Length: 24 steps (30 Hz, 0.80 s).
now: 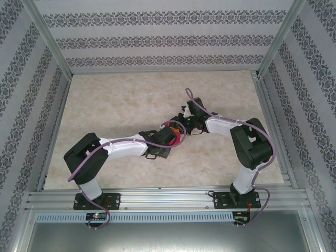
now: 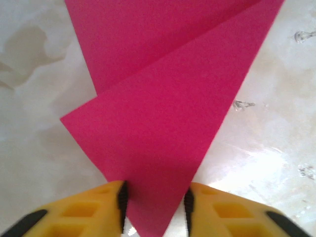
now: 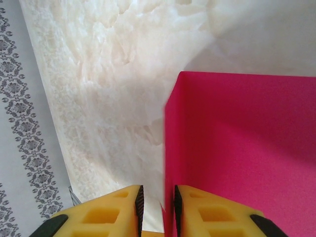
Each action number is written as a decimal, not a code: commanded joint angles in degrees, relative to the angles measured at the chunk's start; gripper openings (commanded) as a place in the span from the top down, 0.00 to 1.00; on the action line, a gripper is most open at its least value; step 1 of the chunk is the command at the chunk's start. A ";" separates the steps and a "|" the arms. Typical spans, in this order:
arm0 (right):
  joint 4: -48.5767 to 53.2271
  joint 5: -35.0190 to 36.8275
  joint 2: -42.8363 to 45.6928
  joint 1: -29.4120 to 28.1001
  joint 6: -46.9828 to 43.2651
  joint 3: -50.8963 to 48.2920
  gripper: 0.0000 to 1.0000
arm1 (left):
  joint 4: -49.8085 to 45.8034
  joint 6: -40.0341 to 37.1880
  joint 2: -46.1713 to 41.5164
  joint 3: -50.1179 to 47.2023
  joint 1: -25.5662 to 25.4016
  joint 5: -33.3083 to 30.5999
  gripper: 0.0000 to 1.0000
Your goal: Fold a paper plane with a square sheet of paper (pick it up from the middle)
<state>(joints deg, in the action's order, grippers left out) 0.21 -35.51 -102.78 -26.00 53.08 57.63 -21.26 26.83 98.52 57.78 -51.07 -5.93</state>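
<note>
Left end effector (image 2: 155,193) apart, astride the square sheet of paper (image 2: 163,123); right end effector (image 3: 157,193) nearly together, grip unclear — the raised edge may slip askew.

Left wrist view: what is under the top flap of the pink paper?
Past the top flap, a second layer of the same sheet shows at its upper-left edge, with the marble table around both. How far that layer runs beneath the flap is covered.
</note>
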 commanded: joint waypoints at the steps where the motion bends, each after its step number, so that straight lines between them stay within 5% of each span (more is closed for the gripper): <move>1: 1.46 -1.37 0.14 0.20 -1.75 1.68 0.74 | 0.47 0.25 -3.48 -0.94 -0.79 1.98 0.52; 10: 2.40 -2.60 0.30 0.42 -3.53 2.09 0.74 | 4.31 6.72 -11.97 -6.52 -0.43 2.98 0.32; 24: 2.77 -3.69 1.28 0.86 -4.21 1.83 0.75 | 3.92 7.08 -3.40 -2.07 -0.43 0.29 0.33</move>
<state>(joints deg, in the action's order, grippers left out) 2.04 -38.20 -102.78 -25.61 50.35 58.57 -18.41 32.71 93.95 53.47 -51.05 -3.44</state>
